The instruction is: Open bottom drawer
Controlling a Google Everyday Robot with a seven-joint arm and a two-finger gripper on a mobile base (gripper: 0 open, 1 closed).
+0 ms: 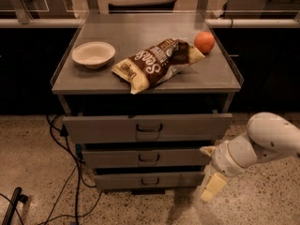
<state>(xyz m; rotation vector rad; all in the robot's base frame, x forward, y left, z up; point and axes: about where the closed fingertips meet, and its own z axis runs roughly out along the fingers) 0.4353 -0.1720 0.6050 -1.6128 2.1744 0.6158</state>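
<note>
The bottom drawer [117,180] is the lowest and narrowest of three grey fronts, with a small dark loop handle [150,181] at its centre. It sticks out only slightly. My gripper [208,168] hangs at the right end of the lower drawers, to the right of the handle and not touching it. Its cream fingers [212,187] are spread apart, with nothing between them. The white arm [262,142] comes in from the right.
The middle drawer [112,158] and the top drawer [103,128] protrude further. On the cabinet top [140,29] lie a white bowl [93,54], a chip bag [157,62] and an orange fruit [204,41]. Black cables [75,186] trail over the floor at the left.
</note>
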